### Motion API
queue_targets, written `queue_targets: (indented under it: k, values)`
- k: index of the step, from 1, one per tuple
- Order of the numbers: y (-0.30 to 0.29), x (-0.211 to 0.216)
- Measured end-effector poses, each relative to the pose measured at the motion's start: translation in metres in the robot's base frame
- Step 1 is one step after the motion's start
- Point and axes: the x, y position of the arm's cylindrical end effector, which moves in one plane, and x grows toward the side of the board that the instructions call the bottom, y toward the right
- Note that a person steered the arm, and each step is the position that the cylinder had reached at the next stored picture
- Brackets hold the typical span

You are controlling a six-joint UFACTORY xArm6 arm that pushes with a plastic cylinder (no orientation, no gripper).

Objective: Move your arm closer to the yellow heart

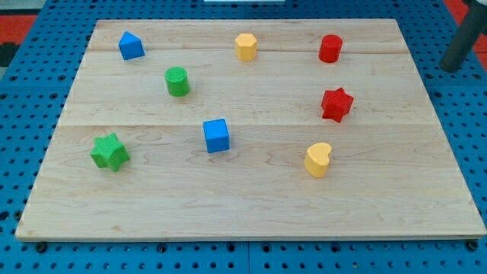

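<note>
The yellow heart (pixel 318 160) lies on the wooden board (pixel 251 205), right of centre and toward the view's bottom. My rod comes in at the view's top right corner, and my tip (pixel 453 68) is off the board's right edge, over the blue pegboard. The tip is far up and to the right of the yellow heart and touches no block. The nearest blocks to the tip are the red cylinder (pixel 330 48) and the red star (pixel 336 104).
A yellow hexagon (pixel 245 46) and a blue triangular block (pixel 131 46) sit near the top edge. A green cylinder (pixel 177 81), a blue cube (pixel 217 135) and a green star (pixel 109 151) lie on the left half. Blue pegboard (pixel 23 91) surrounds the board.
</note>
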Motion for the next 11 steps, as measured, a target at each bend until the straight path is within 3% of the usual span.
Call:
queue_targets:
  k: [2,3,4,5,10,11]
  values:
    - [-0.019,0.143]
    - [-0.090,0.192]
    - [-0.181,0.206]
    - [-0.221,0.205]
    - [-0.209,0.204]
    - [-0.216,0.184]
